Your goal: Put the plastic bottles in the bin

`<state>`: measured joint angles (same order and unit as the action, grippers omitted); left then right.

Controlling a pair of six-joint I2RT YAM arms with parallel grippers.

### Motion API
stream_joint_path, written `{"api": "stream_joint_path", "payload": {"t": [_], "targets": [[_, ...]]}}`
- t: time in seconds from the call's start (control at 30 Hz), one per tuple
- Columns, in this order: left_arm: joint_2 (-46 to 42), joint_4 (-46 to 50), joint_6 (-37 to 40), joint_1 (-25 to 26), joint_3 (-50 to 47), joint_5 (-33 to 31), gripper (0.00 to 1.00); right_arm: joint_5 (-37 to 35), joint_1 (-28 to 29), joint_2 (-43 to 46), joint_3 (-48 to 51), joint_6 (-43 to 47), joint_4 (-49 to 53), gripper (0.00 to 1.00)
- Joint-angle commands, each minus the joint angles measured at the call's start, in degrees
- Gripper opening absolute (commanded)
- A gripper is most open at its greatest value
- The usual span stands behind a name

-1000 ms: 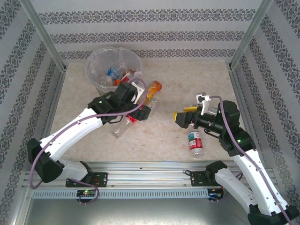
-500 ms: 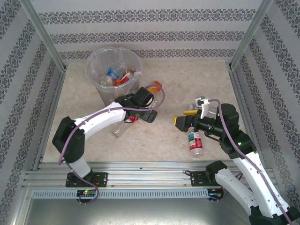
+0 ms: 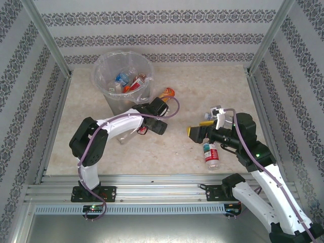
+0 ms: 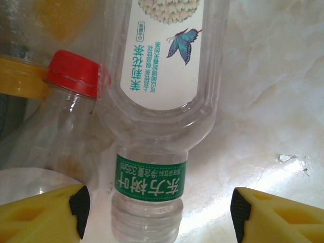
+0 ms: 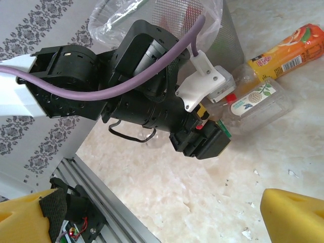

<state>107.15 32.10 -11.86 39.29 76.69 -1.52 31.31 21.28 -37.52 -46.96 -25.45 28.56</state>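
left tool (image 4: 158, 208) is spread wide either side of the neck of a clear plastic bottle with a green neck band (image 4: 161, 119), lying on the marble worktop (image 4: 268, 126) near the grey translucent bin (image 3: 111, 98). best to close on the neck alone, sparing the red-capped clear bottle (image 4: 61, 126) just beside it.

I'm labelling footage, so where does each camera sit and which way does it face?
Top external: above and behind the robot, looking down on the bin and both arms.
Left wrist: close above a green-banded bottle, the left claw open astride it.
Right wrist: faces the left arm and bin, right claw open at bottom.
Top and right wrist share the orange bottle.
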Motion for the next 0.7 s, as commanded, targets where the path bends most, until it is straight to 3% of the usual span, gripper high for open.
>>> {"api": "stream_joint_path", "payload": {"t": [0.0, 0.37, 0.67], "targets": [[2.49, 0.35, 0.25, -0.59, 0.93, 1.17, 0.73, -1.25, 0.62, 0.42, 0.81, 0.87, 0.37, 0.98], [5.99, -0.18, 1.06, -1.74, 1.77, 2.57, 0.65, -1.47, 0.53, -0.23, 0.82, 0.76, 0.19, 0.98], [3.71, -1.34, 0.79, -1.93, 1.37, 3.36, 0.51, -2.57, 0.54, -0.9, 0.86, 1.09, 0.72, 0.98]]}}
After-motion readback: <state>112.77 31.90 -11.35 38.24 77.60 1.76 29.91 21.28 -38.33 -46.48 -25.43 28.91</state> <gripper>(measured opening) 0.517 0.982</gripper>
